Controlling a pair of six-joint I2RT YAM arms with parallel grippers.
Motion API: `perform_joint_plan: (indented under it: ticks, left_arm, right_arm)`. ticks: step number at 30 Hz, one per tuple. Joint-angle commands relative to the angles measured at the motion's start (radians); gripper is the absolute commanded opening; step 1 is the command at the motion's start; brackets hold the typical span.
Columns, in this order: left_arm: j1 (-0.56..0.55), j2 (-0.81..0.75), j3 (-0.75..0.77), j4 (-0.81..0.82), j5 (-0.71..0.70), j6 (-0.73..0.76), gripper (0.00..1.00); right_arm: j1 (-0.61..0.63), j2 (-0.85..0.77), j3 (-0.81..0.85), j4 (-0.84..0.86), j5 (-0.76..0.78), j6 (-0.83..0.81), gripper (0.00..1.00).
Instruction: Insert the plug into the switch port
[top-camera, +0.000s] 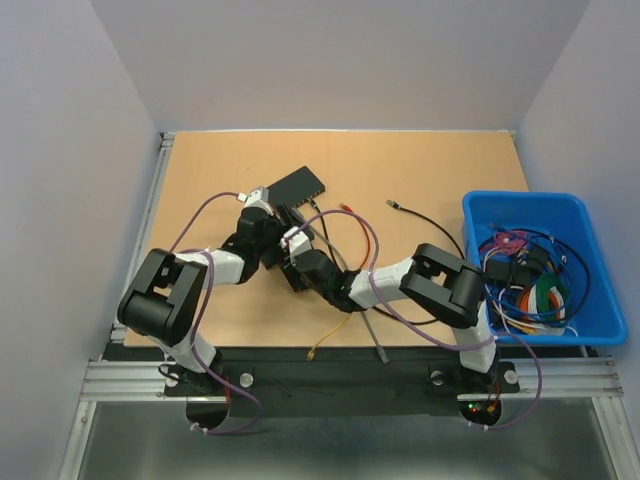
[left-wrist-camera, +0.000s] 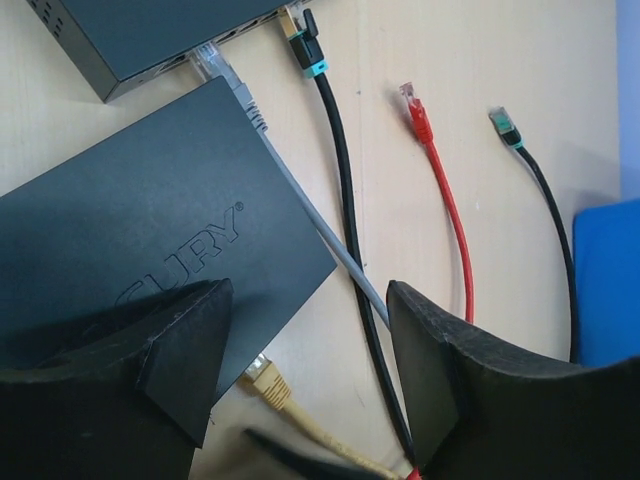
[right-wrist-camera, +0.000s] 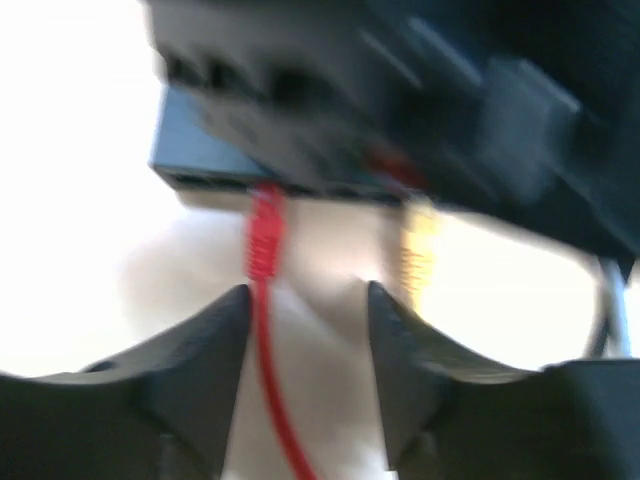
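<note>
In the right wrist view, which is blurred, a red plug (right-wrist-camera: 265, 232) sits at the front face of a dark switch (right-wrist-camera: 210, 160), with a yellow plug (right-wrist-camera: 420, 245) beside it. My right gripper (right-wrist-camera: 308, 295) is open, and the red cable runs down between its fingers, close to the left one. My left gripper (left-wrist-camera: 310, 300) is open over the corner of a lettered dark switch (left-wrist-camera: 150, 230). A beige plug (left-wrist-camera: 262, 378) lies at that switch's near edge. A second switch (left-wrist-camera: 140, 30) behind it holds a grey plug (left-wrist-camera: 215, 62) and a black plug (left-wrist-camera: 305, 45).
A loose red plug (left-wrist-camera: 415, 110) and a black plug (left-wrist-camera: 505, 125) lie on the wooden table. A blue bin (top-camera: 575, 210) full of cables stands at the right. Yellow (top-camera: 312, 352) and grey (top-camera: 383, 352) cable ends lie near the front edge. Both arms crowd together at the switches (top-camera: 300, 185).
</note>
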Motion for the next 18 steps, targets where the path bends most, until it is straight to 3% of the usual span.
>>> perform_joint_plan:
  ticks: [1,10,18]
  left_arm:
    - [0.039,-0.009,0.01,-0.308,-0.036,0.047,0.76]
    - [0.114,-0.16,0.159,-0.494,-0.131,0.097,0.76]
    - [0.122,-0.331,0.217,-0.575,-0.206,0.131,0.76]
  right_arm:
    - [-0.016,-0.086,-0.046,0.08,0.014,0.029,0.58]
    - [-0.005,-0.21,-0.165,0.079,-0.011,0.047,0.76]
    - [0.006,-0.436,-0.219,-0.016,0.013,0.064,0.82]
